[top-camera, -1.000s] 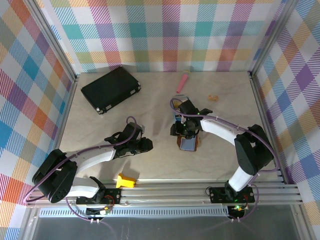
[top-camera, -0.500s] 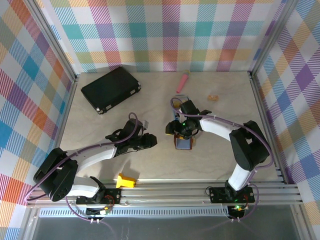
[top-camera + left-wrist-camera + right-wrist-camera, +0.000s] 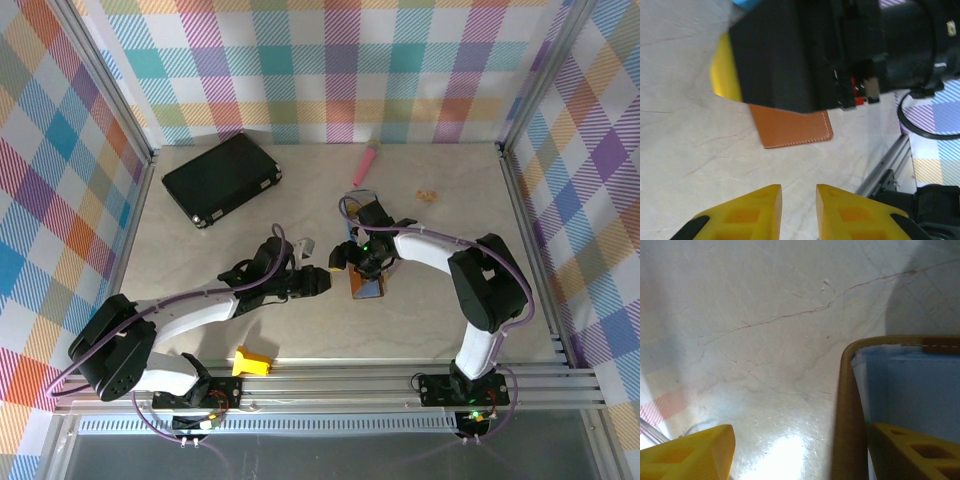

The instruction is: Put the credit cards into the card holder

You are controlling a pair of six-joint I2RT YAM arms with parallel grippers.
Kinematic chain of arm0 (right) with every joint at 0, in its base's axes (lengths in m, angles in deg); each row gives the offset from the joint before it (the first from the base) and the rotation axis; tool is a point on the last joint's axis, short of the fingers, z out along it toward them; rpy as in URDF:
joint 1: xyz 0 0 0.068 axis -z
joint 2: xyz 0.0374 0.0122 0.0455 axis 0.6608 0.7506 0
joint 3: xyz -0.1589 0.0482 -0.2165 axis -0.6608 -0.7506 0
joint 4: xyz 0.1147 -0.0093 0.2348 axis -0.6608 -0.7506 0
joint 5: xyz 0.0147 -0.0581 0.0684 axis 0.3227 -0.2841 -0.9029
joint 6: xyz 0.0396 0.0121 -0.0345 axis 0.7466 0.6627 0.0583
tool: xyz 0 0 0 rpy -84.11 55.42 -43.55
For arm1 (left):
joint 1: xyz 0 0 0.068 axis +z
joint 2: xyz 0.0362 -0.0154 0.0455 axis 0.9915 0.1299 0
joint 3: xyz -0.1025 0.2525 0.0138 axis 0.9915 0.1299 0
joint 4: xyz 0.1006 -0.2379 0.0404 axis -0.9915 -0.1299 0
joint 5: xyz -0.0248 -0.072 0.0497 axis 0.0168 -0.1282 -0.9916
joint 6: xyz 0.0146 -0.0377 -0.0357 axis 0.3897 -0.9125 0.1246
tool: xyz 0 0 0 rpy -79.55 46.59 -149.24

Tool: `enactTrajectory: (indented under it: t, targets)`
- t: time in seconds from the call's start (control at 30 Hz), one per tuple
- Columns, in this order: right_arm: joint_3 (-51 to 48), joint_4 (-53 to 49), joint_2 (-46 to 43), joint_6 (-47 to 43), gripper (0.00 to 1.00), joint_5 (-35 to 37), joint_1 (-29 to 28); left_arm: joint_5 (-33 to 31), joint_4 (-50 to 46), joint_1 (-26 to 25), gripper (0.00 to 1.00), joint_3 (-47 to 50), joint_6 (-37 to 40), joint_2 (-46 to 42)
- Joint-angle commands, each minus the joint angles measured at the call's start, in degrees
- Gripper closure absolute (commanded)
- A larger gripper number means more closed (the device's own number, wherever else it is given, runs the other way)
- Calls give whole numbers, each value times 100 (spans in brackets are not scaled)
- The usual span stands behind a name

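Brown leather card holder with grey-blue lining (image 3: 795,131) dead ahead of left gripper (image 3: 798,197); jaws nearly closed, empty. Nearer: right gripper (image 3: 802,435), jaws wide, straddling its rim, gripping nothing.

The right gripper (image 3: 360,266) hangs low over the card holder (image 3: 368,289), blocking it from above and behind. The left gripper (image 3: 323,283) crowds its left side. Bare table (image 3: 450,310) lies open to its right and front, and the black case (image 3: 222,178) sits well apart at the far left.
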Motion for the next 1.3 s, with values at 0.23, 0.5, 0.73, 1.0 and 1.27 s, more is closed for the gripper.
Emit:
enactTrajectory:
  t: [0.23, 0.5, 0.73, 1.0, 1.27]
  targets:
    - [236, -692, -679, -206, 30, 195, 17, -520, 268, -121, 76, 313, -390, -204]
    - [186, -817, -1011, -366, 30, -164, 8, -773, -101, -111, 76, 391, -330, -419]
    - [200, -492, -808, -191, 32, -572, -45, -973, -395, -61, 76, 414, -355, -495]
    - [427, -230, -349, -22, 32, -821, -105, -966, -458, 4, 76, 441, -325, -545]
    - [440, 1, -121, 216, 32, -913, -212, -935, -478, 55, 76, 471, -323, -544]
